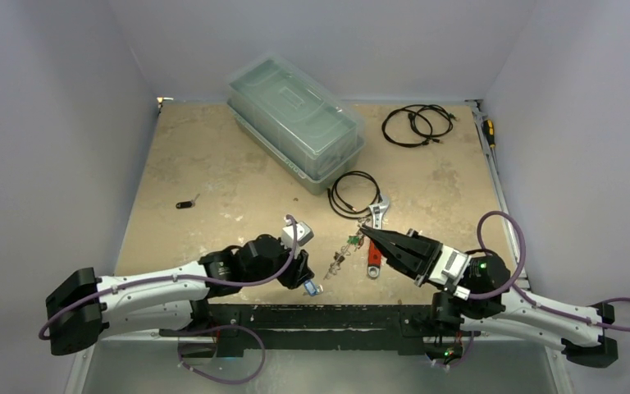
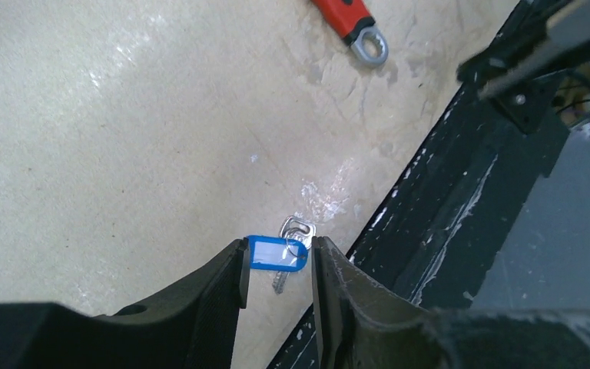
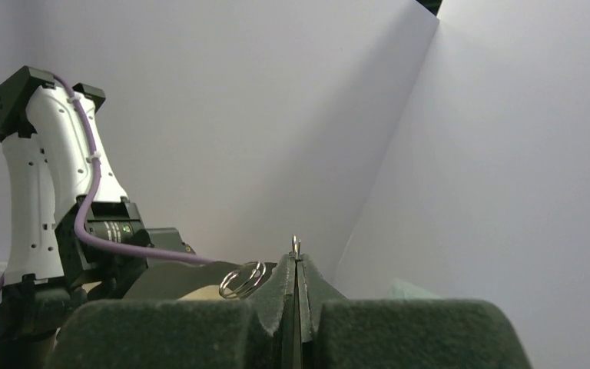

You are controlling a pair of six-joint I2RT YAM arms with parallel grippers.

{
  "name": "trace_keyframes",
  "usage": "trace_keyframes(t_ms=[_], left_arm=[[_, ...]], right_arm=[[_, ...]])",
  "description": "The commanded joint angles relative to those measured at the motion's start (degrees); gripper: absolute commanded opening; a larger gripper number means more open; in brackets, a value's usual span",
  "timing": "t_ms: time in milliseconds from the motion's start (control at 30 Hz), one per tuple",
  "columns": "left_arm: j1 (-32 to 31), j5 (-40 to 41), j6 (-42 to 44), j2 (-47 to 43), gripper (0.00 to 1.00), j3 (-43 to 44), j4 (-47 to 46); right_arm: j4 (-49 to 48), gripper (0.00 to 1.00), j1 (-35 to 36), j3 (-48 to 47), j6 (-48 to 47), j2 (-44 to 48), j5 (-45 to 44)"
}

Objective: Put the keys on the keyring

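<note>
Two tools engaged | left tool [image 2: 280, 246] set narrow, pads still above the blue-tagged key [image 2: 276, 254] at the surface's [image 2: 123, 115] near edge beside the black rail [image 2: 461, 231] | right tool [image 3: 297, 261] fully closed on a wire sliver, seemingly the keyring [image 3: 296, 244], well apart | risk: tag slips from a shallow pinch and drops over the edge.

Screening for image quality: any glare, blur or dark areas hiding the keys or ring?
Top view: even light, keys tiny but free of glare. Left wrist: pale sheen on the table, blue-tagged key sharp. Right wrist: fingers dark and soft, small ring crisp against the wall.
</note>
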State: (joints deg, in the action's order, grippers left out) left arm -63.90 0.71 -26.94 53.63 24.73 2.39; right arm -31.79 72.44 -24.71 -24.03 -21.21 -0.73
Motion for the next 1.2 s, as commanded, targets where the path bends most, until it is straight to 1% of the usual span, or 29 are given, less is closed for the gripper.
trace_keyframes(t_ms=[0, 100, 233, 400, 500, 667, 800, 1167], left_arm=[[-0.4, -2.4, 3.4, 4.2, 0.35, -0.3, -6.9], [-0.9, -2.3, 2.6, 6.1, 0.34, 0.5, -7.0], [-2.1, -0.9, 1.4, 9.3, 0.32, 2.5, -4.7], [-6.0, 4.5, 0.7, 15.1, 0.3, 6.9, 0.1], [-8.0, 5.9, 0.3, 17.5, 0.28, 8.6, 1.7], [-10.5, 8.8, 0.2, 19.8, 0.3, 10.3, 4.1], [-10.9, 9.4, 0.0, 21.3, 0.31, 10.1, 4.2], [-11.9, 10.2, 0.8, 24.7, 0.31, 10.7, 3.8]], right_arm=[[-2.6, 0.0, 0.2, -0.3, 0.3, 0.8, -2.3], [-2.6, 0.0, 0.2, -0.1, 0.2, 0.7, -3.2], [-1.8, 0.0, 0.2, -0.3, 0.2, 0.5, -4.3], [-1.8, 0.0, 0.2, -0.2, 0.1, 0.3, -4.8], [-1.6, 0.0, 0.2, -0.4, 0.1, 0.0, -4.9], [-1.6, 0.0, 0.2, -0.5, 0.1, -0.3, -4.9], [-1.6, 0.0, 0.2, -0.4, 0.1, -0.4, -4.9], [-1.3, 0.0, 0.2, -0.6, 0.1, -0.9, -5.2]])
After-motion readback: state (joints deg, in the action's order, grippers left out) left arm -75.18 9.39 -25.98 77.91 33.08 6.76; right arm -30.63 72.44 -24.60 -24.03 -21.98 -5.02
